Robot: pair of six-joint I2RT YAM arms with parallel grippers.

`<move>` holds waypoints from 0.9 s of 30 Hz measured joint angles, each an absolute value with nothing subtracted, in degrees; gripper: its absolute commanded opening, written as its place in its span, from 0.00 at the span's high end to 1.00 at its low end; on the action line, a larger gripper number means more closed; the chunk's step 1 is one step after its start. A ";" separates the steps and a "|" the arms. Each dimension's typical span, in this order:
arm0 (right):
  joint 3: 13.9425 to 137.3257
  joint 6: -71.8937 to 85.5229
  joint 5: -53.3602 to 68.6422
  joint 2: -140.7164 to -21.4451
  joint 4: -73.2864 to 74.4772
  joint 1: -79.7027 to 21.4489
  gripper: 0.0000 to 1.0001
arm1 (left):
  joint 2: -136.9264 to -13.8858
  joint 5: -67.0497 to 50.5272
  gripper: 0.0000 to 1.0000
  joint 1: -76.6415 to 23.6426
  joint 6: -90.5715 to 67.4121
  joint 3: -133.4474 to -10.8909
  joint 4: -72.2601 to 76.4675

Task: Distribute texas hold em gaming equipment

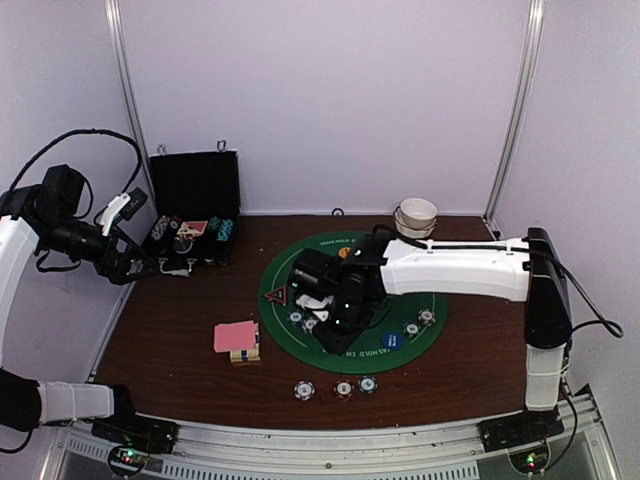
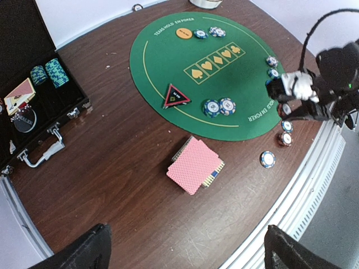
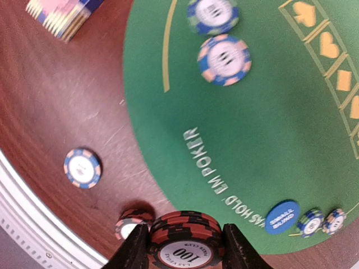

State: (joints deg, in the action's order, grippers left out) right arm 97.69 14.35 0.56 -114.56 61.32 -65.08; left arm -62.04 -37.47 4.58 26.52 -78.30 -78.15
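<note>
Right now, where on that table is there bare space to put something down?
The widest bare wood lies between the black case and the pink cards, running to the near left corner. Another patch sits right of the green mat. It's crowded around the mat's near edge, where loose chips lie and the right pincer grips red chips.
</note>
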 measured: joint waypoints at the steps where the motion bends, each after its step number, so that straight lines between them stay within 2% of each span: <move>1: 99.20 14.31 -0.05 -114.56 61.34 -63.33 0.76 | -62.04 -37.54 0.02 4.58 26.50 -78.30 -78.15; 6: 110.10 14.28 -1.61 -118.28 60.97 -54.24 0.76 | -62.04 -37.76 0.03 4.58 26.50 -78.30 -78.15; 14: 132.03 14.31 -4.73 -136.33 61.17 -43.75 0.76 | -62.08 -38.02 0.02 4.58 26.50 -78.32 -78.15; 18: 135.11 14.55 -5.02 -142.02 61.19 -41.89 0.76 | -62.08 -38.15 0.02 4.58 26.52 -78.32 -78.15; 27: 136.90 15.25 -5.56 -146.43 58.59 -40.10 0.76 | -62.08 -38.22 0.02 4.58 26.76 -78.32 -78.15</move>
